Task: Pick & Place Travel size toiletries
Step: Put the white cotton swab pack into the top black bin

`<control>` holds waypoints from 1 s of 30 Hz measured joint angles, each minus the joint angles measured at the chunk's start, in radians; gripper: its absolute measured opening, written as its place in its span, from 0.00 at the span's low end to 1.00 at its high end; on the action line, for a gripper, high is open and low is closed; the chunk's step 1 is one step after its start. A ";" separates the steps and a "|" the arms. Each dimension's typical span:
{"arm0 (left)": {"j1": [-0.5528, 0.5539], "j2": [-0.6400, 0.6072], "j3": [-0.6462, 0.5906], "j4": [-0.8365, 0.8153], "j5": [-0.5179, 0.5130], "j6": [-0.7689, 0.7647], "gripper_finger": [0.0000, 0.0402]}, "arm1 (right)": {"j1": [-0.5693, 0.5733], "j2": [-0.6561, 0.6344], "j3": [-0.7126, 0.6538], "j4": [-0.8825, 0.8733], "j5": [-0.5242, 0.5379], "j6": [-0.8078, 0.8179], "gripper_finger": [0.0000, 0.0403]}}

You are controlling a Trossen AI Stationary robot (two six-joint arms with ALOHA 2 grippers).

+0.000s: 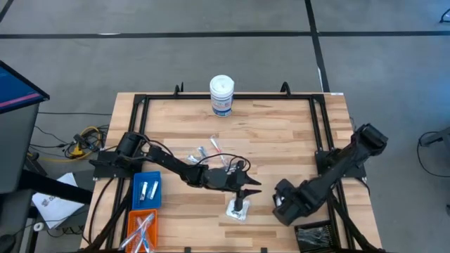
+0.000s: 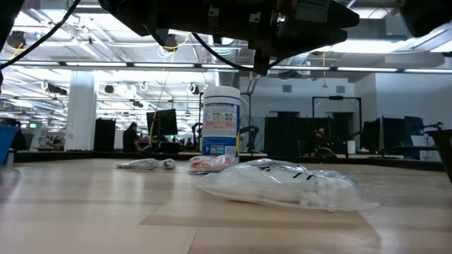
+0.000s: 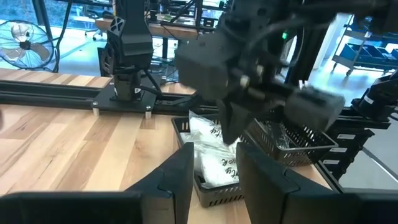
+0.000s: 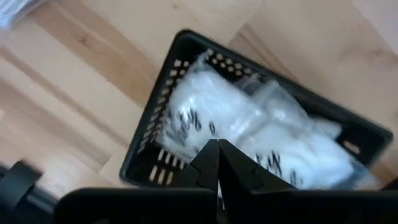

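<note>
A clear crinkly packet (image 1: pixel 238 209) (image 2: pixel 282 185) with white contents and black writing lies flat on the table near its front edge. My left gripper (image 1: pixel 247 188) (image 3: pixel 214 180) hovers level just above and behind it, open, with nothing between its fingers. A few more small toiletries (image 1: pixel 204 153) (image 2: pixel 145 164) lie loose mid-table. My right gripper (image 4: pixel 217 155) (image 3: pixel 231 134) points down, shut and holding nothing, above the black bin (image 4: pixel 149 137) (image 1: pixel 316 235) at the front right, which holds white packets (image 4: pixel 249 124).
A tall white canister (image 1: pixel 221 95) (image 2: pixel 221 120) stands at the table's far edge. A blue bin (image 1: pixel 146 191) with small tubes and an orange bin (image 1: pixel 142 228) with sticks sit at the front left. A black frame rail (image 1: pixel 320 133) runs round the table.
</note>
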 joint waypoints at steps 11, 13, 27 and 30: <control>-0.001 0.000 0.000 0.000 0.000 0.003 0.29 | -0.043 0.053 -0.001 -0.041 -0.027 -0.046 0.00; -0.001 0.000 0.000 0.000 0.000 0.003 0.29 | -0.044 0.052 -0.001 -0.062 -0.039 -0.038 0.00; -0.001 0.000 0.000 -0.001 0.000 0.003 0.29 | -0.014 0.052 0.022 0.003 -0.107 -0.056 0.00; -0.001 0.000 0.000 -0.001 0.000 0.003 0.29 | -0.013 0.052 0.025 0.030 -0.111 -0.075 0.00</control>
